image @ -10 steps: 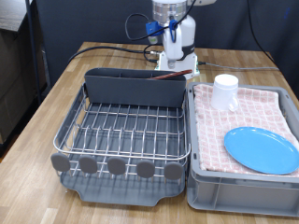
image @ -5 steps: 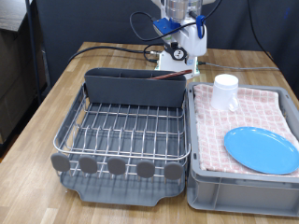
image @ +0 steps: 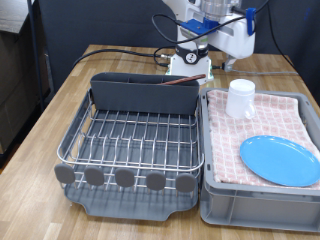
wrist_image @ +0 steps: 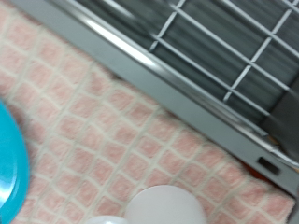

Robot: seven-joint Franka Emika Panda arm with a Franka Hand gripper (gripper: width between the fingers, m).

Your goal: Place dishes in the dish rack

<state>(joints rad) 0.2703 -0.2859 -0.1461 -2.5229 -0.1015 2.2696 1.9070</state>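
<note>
The light-blue plate [image: 280, 160] lies flat on the pink-checked cloth in the grey crate [image: 212, 190]. The white mug [image: 240, 98] stands on the cloth at the crate's far end. A reddish-brown wooden spoon [image: 181, 82] lies in the grey cutlery bin at the back of the dish rack [image: 130, 140]. The robot hand [image: 228, 22] hangs high at the exterior view's top, above and behind the mug; its fingers do not show clearly. The wrist view shows the upturned mug's base [wrist_image: 163, 205], the plate's edge [wrist_image: 7, 168], the cloth and the rack's wires [wrist_image: 234, 47], but no fingers.
The rack and the crate stand side by side on a wooden table [image: 70, 90]. The robot's white base [image: 190, 62] and its cables sit behind them. Round grey discs [image: 124, 178] line the rack's front edge.
The robot hand has swung to the exterior view's right, from above the base to above the mug. The dishes have not moved.
</note>
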